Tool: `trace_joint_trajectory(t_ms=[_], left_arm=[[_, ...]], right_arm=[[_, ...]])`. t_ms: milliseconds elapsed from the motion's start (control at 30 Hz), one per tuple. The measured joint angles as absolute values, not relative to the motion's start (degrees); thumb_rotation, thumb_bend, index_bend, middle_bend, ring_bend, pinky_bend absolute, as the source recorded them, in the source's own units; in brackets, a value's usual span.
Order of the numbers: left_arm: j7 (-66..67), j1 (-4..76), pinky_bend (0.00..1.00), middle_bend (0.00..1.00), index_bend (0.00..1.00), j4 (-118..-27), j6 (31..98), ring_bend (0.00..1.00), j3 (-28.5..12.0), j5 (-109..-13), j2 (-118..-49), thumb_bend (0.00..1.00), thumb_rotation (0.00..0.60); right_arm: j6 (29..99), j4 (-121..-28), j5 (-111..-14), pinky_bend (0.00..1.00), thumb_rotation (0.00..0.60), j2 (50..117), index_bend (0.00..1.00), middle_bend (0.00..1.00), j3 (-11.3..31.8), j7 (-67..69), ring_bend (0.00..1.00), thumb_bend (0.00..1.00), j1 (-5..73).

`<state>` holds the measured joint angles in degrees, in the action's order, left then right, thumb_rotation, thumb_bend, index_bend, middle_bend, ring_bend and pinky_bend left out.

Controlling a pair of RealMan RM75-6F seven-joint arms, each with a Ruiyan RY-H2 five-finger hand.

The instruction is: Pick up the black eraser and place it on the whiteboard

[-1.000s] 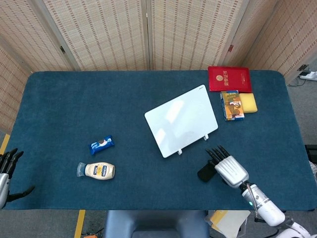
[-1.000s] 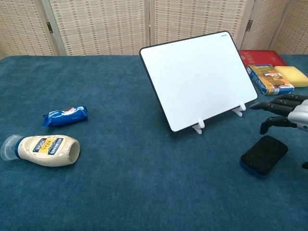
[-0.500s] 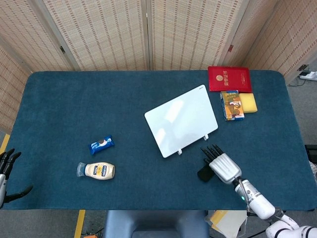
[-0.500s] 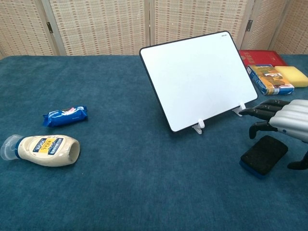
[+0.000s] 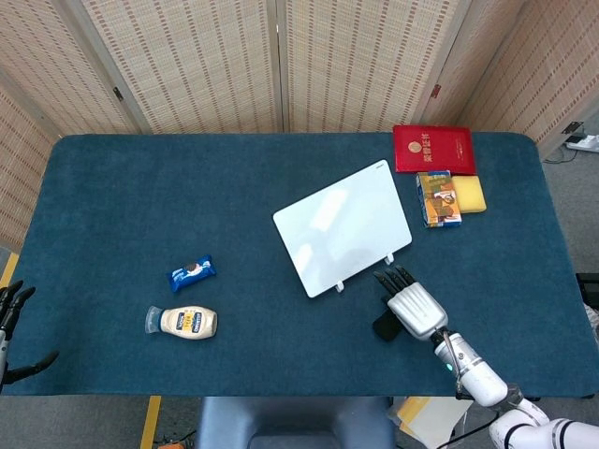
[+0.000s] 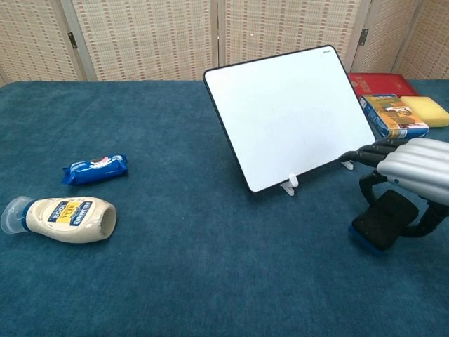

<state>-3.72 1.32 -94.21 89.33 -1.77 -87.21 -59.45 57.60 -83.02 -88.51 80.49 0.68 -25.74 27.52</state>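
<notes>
The black eraser (image 5: 383, 326) (image 6: 381, 225) with a blue base lies on the blue tablecloth, just right of the front of the whiteboard (image 5: 342, 227) (image 6: 291, 116), which leans back on small white feet. My right hand (image 5: 412, 304) (image 6: 410, 168) hovers directly over the eraser, its fingers stretched toward the whiteboard's lower corner. The thumb curls down on the eraser's right side and one finger bends down on its left; no firm grip shows. My left hand (image 5: 11, 327) hangs off the table's front left corner, fingers apart and holding nothing.
A mayonnaise bottle (image 5: 183, 322) (image 6: 62, 218) and a blue snack pack (image 5: 191, 272) (image 6: 95, 169) lie at the front left. Behind the whiteboard on the right are a red book (image 5: 433, 148), a small box (image 5: 438, 198) (image 6: 393, 116) and a yellow sponge (image 5: 468, 194).
My right hand has moved left and forward from beside the eraser to over it, its thumb and a finger curling down around it. The eraser has stayed in place.
</notes>
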Motion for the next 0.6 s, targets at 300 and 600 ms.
trace_joint_trajectory(t_ms=[300,600], left_arm=[[-2.7,1.4,0.00,0.08,0.11,-94.5,89.0,0.06,-1.6,-87.4,-59.7,0.16,0.580],[-4.3,1.6,0.00,0.09,0.11,-94.5,89.1,0.07,-1.1,-89.1,-59.4,0.16,0.581]], right_arm=[[66.0,-78.0,-88.4,0.12,0.600,84.5,0.71,0.12,4.2,-22.7,0.10,0.18,26.8],[71.8,-65.1,-87.7,0.12,0.600,96.1,0.71,0.14,11.5,-21.2,0.10,0.18,30.7]])
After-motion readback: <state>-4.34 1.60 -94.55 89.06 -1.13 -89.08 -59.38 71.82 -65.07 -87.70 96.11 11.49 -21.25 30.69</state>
